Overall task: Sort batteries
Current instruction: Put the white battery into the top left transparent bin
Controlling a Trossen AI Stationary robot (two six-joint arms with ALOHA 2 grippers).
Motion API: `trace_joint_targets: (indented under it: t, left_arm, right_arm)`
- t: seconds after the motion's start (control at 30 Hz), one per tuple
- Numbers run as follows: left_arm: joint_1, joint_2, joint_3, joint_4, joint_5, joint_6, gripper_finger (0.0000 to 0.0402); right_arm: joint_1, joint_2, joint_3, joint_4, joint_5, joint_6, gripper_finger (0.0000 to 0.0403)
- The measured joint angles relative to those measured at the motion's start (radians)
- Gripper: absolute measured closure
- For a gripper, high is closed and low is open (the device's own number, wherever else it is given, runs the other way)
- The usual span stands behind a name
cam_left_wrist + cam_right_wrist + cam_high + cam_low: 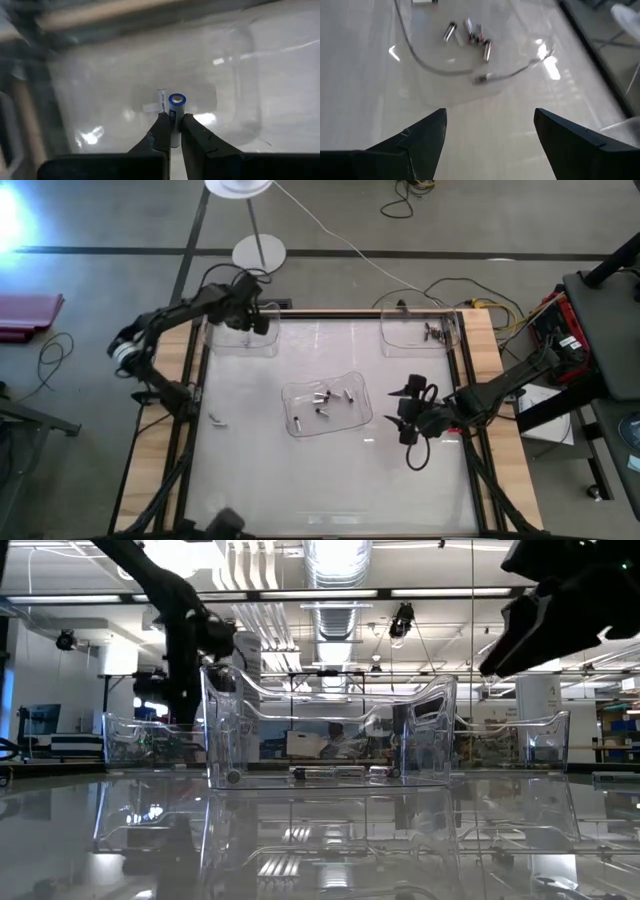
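- Right gripper [408, 416] hovers over the white table [330, 480] just right of the middle tray [327, 406], its two fingers [415, 145] spread wide with nothing between them.
- Several batteries [323, 398] lie loose in that clear middle tray (the right wrist view shows a few of them close together near its rim).
- One more battery [217, 419] lies on the table, near its left edge.
- Left gripper [174, 131] sits at the far-left tray [240, 340], fingers pinched on a blue-capped battery [176, 114] that stands between the tips.
- Further batteries [434, 333] lie in the far-right tray [400, 340].
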State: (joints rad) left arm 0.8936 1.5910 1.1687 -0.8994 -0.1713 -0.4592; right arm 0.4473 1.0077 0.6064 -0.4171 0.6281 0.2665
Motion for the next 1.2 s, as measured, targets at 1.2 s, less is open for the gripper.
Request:
trace_joint_targets:
  t: [1.2]
  left_arm:
    - [0.042, 0.297, 0.163, -0.087, 0.152, 0.071, 0.0298]
  right_arm:
    - [0.0, -0.005, -0.057, -0.003, -0.028, 0.032, 0.0098]
